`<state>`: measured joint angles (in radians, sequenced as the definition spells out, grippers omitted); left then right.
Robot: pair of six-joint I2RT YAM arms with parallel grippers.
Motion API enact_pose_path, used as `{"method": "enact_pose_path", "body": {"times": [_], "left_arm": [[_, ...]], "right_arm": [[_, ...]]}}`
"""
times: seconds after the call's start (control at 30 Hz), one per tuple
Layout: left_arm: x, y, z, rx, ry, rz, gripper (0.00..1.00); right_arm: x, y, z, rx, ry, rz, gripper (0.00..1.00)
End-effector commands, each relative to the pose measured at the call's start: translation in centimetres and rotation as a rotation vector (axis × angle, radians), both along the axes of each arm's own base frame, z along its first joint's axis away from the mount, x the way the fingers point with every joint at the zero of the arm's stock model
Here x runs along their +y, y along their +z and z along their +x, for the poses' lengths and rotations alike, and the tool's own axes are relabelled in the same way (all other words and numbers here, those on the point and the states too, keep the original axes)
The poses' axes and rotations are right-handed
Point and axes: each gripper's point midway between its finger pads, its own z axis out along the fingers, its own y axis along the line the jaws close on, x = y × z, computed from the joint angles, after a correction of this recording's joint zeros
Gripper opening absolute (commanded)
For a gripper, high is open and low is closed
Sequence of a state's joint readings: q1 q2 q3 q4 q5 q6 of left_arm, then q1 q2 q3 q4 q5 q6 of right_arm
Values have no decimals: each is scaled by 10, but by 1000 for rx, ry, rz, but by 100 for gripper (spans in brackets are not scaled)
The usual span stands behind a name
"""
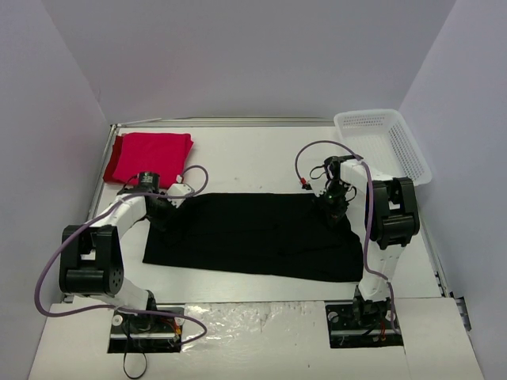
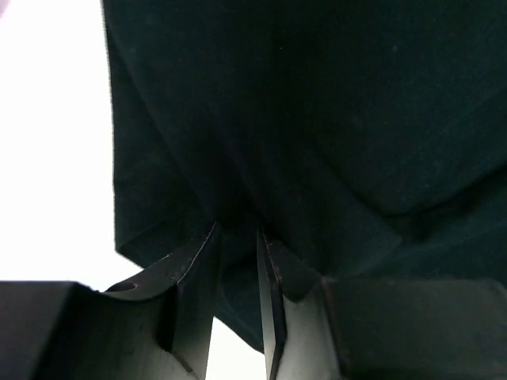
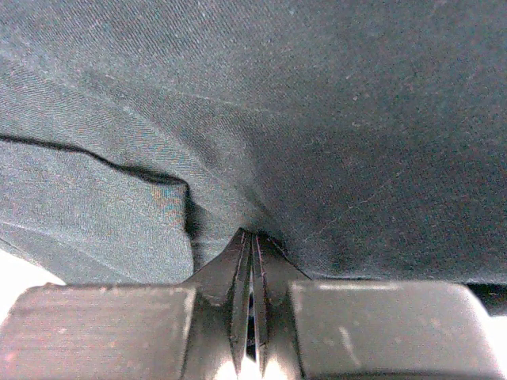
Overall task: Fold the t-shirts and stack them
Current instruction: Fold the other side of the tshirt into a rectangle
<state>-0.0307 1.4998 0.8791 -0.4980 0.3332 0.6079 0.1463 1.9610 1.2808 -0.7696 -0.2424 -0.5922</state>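
Top external: left end effector (image 1: 161, 209) and right end effector (image 1: 337, 209) pinch black t-shirt (image 1: 253, 237) (far corners).

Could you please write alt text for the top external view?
A black t-shirt lies spread across the table, gripped at its far corners by the left claw and right claw. A folded red t-shirt sits far left, a white basket far right.
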Motion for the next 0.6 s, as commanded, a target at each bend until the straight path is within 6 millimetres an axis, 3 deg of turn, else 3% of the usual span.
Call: {"method": "enact_pose_path", "body": {"times": [0.0,0.27,0.33,0.37,0.4,0.57], "left_arm": [[-5,0,0,28,-38,-14,24],[-5,-13,5,71,-32,-15,25],[-7,-15,7,77,-32,-21,18],[-7,-15,8,75,-29,-20,7],[-6,-14,9,72,-24,-20,3],[-7,0,17,38,-18,-24,2]], "right_arm": [[-2,-41,-23,106,4,-16,0],[-2,-42,-25,112,5,-15,0],[-2,-43,-26,116,7,-17,0],[-3,-43,-26,116,7,-19,0],[-3,-44,-27,120,7,-21,0],[-3,-45,-28,128,5,-24,0]]}}
